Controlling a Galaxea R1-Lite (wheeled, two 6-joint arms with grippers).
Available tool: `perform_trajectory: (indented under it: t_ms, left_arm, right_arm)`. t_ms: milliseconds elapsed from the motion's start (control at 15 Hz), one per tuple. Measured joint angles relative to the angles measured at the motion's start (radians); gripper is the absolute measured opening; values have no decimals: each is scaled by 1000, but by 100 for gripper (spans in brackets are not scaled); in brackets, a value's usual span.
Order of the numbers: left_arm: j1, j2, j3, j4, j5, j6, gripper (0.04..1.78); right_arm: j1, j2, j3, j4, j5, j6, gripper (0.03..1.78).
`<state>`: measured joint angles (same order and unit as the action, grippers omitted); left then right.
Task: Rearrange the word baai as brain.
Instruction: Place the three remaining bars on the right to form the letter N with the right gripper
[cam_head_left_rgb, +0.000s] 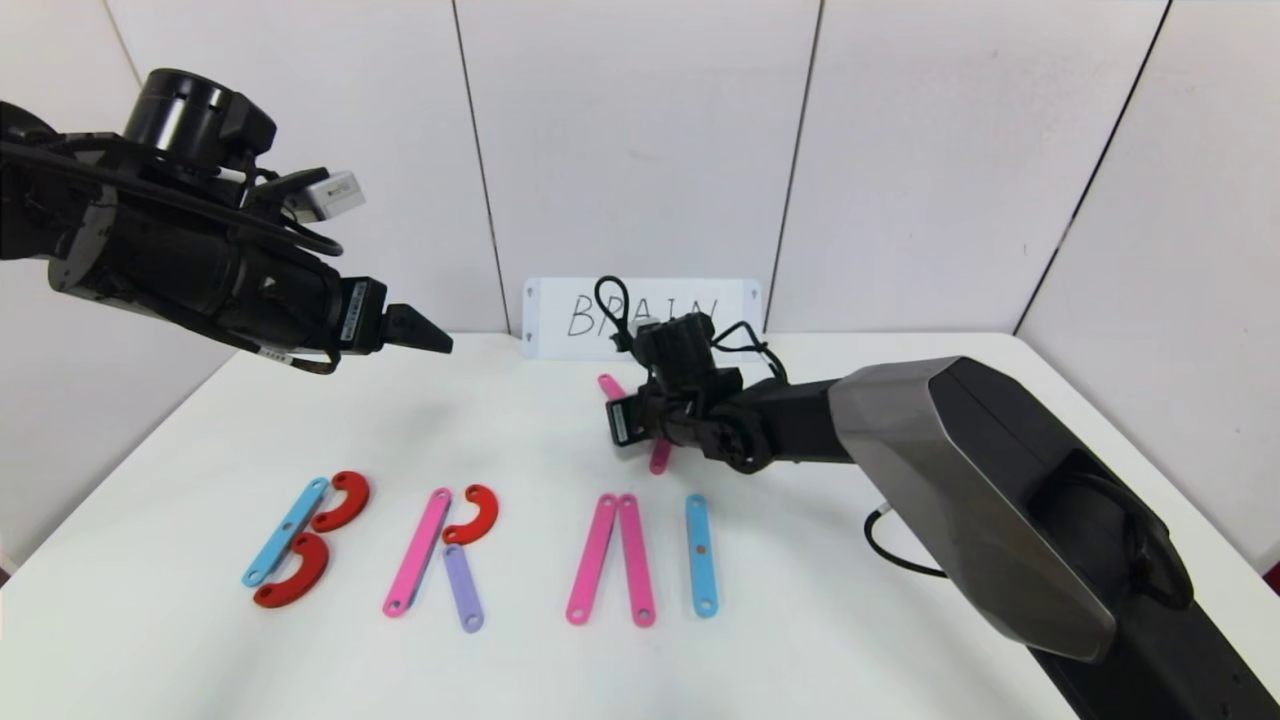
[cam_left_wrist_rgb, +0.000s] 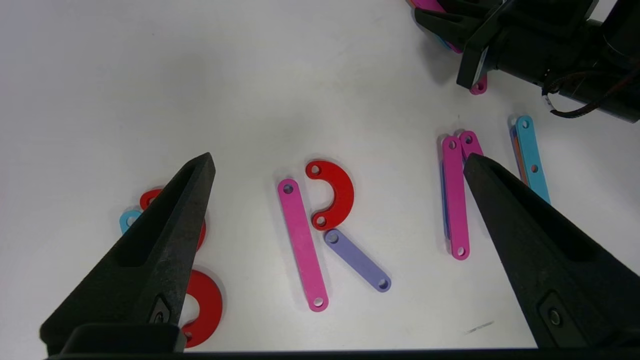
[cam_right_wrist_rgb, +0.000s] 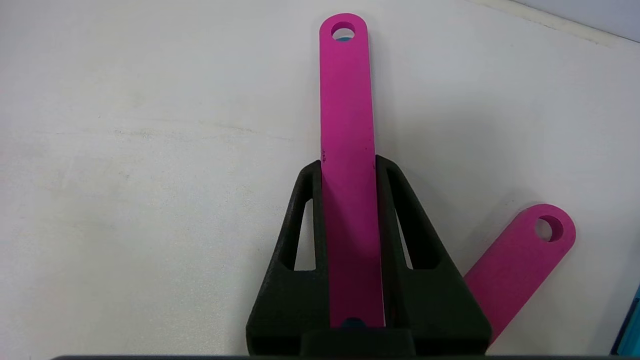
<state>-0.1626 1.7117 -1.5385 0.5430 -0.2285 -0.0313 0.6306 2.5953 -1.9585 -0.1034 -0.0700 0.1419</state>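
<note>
Right claw (cam_right_wrist_rgb: 350, 165) gripping pink strip (cam_right_wrist_rgb: 346, 100), spare strip (cam_right_wrist_rgb: 520, 260) beside

- white table (cam_head_left_rgb: 800, 640); plain, walled by pale panels
- letter B at the robot's left: blue strip (cam_head_left_rgb: 285, 531) with two red curves (cam_head_left_rgb: 343, 500) touching it
- letter R: pink strip (cam_head_left_rgb: 417, 551), red curve (cam_head_left_rgb: 473, 514), purple strip (cam_head_left_rgb: 463, 587)
- two pink strips (cam_head_left_rgb: 610, 559) meeting at the far end, like an uncrossed A
- blue strip (cam_head_left_rgb: 701, 555) alone as I
- handwritten white card (cam_head_left_rgb: 560, 316) at the far edge
</note>
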Motion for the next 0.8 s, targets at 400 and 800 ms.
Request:
perform_trajectory:
  t_ms: [400, 800]
  left_arm:
    - [0, -4, -1, 0, 0, 0, 174]
    - [1, -13, -3, 0, 0, 0, 174]
  right_arm:
    - [4, -26, 0, 2, 2, 2, 30]
    - [-28, -154, 59, 4, 1, 14, 30]
